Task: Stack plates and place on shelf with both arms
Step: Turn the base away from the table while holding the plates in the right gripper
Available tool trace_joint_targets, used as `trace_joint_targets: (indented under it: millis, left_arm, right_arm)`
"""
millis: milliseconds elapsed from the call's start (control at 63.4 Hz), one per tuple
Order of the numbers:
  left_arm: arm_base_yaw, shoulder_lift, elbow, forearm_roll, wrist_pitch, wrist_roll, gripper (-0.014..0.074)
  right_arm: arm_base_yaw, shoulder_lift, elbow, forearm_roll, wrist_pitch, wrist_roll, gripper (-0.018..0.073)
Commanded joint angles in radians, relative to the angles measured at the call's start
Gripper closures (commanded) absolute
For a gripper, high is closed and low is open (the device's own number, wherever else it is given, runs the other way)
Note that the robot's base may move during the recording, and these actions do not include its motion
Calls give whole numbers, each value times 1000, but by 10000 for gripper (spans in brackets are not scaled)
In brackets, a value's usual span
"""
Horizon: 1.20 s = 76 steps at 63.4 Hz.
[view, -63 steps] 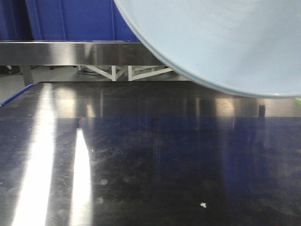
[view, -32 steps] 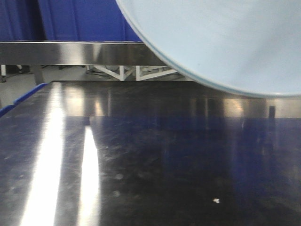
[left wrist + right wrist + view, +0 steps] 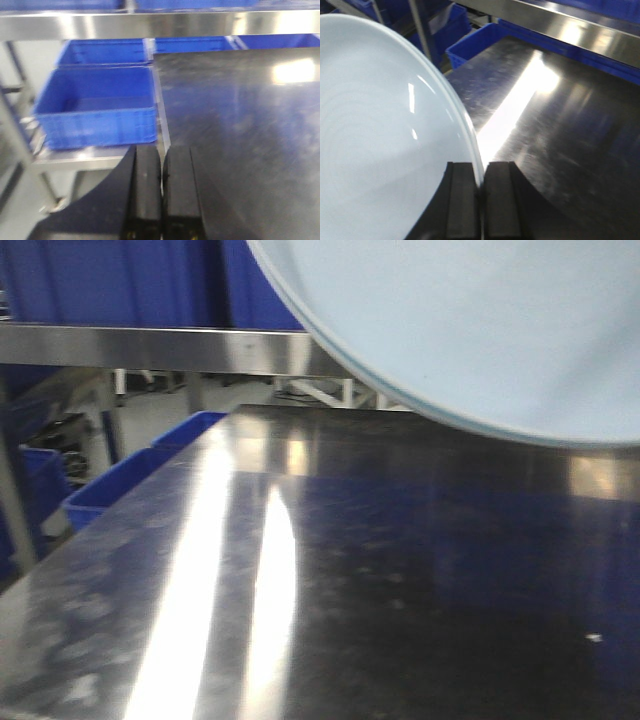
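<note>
My right gripper point(image 3: 481, 200) is clamped on the rim of a pale bluish-white plate point(image 3: 380, 140). Its two black fingers pinch the edge from either side, with only the rim's thickness between them. The plate is held up clear of the dark, glossy tabletop point(image 3: 560, 130) and fills the upper right of the front view. My left gripper point(image 3: 161, 197) has its fingers drawn together with just a thin slit between them, gripping nothing, above the tabletop's left edge. Just left of that edge sits a blue bin point(image 3: 95, 107), and a steel shelf rail point(image 3: 150, 22) runs across the far side.
</note>
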Motion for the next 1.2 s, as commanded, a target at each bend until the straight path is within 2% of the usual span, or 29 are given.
trace_joint_targets:
  millis: [0, 1184]
  left_arm:
    - [3, 7, -30, 8, -73, -10, 512]
    - [3, 7, -30, 8, -73, -10, 512]
  right_arm:
    - [-4, -3, -29, 14, -90, -3, 503]
    - [-4, -3, -29, 14, -90, -3, 503]
